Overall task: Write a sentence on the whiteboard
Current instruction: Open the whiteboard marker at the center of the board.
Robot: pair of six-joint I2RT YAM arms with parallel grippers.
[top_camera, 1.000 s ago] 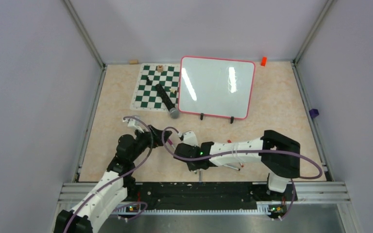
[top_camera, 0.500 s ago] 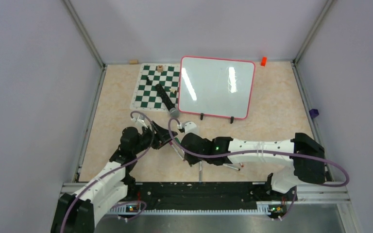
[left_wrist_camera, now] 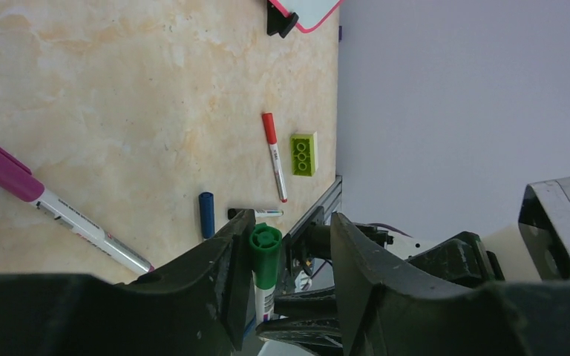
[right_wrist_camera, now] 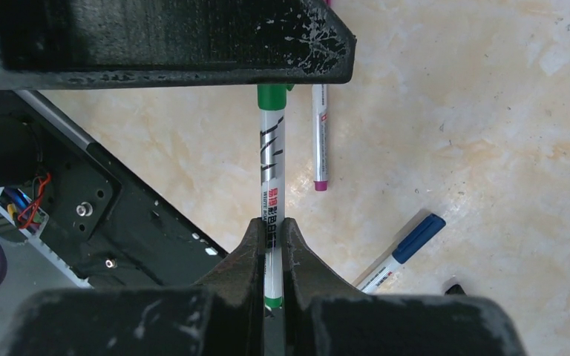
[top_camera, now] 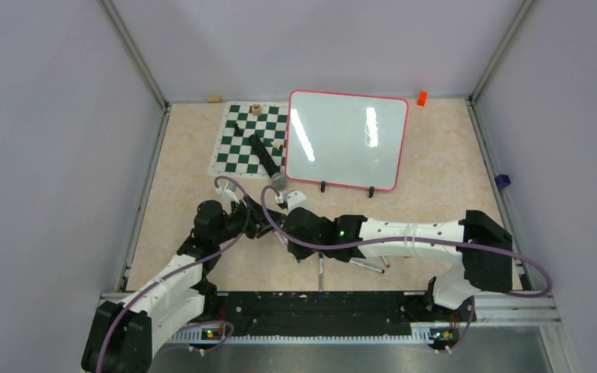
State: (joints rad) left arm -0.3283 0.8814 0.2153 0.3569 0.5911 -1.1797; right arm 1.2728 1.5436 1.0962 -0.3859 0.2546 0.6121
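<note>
clamping the green marker (right_wrist_camera: 271, 170) tight, the right gripper (right_wrist_camera: 272, 226) aims its cap (left_wrist_camera: 265, 256) into the left gripper (left_wrist_camera: 286, 241), jaws half-open, perhaps not yet gripping; whiteboard (top_camera: 347, 140) lies beyond the grippers.

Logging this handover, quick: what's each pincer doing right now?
Left pincer: open, straddling the cap of the green marker.
Right pincer: closed on the green marker.

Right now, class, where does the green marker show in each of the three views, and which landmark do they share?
Top external: hidden where left gripper meets right gripper.
Left wrist: bottom centre, green marker cap-up between the open jaws.
Right wrist: centre, running vertically, clamped in shut jaws.
Shared landmark: the beige table.
</note>
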